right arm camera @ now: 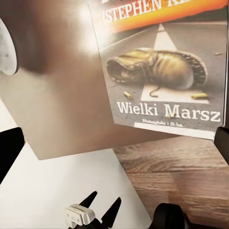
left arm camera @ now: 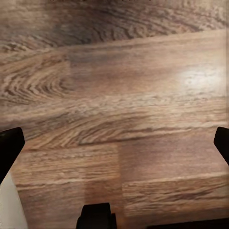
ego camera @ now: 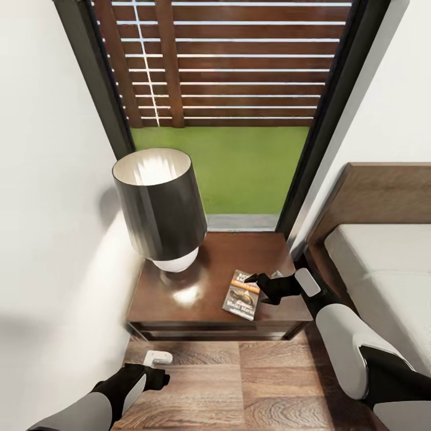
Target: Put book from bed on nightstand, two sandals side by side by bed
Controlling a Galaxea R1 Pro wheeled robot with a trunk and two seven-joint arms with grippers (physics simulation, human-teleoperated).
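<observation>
The book (ego camera: 241, 296) lies flat on the dark brown nightstand (ego camera: 239, 251), near its front right corner, cover up. Its boot picture and the words "Wielki Marsz" read clearly in the right wrist view, where the book (right arm camera: 167, 71) rests on the glossy top (right arm camera: 62, 105). My right gripper (ego camera: 256, 282) hovers at the book's right edge, open, nothing between its fingers (right arm camera: 9, 152). High over the plank floor in front of the nightstand, my left gripper (ego camera: 158, 377) is open and empty, fingers (left arm camera: 9, 143) spread wide. The bed (ego camera: 383, 263) stands to the right. The sandals are out of view.
A table lamp (ego camera: 160, 206) with a dark drum shade takes up the nightstand's left half. A white wall (ego camera: 54, 239) runs close on the left. Behind the nightstand is a tall dark-framed window (ego camera: 239, 120). Wood floor (ego camera: 239, 389) lies between me and the nightstand.
</observation>
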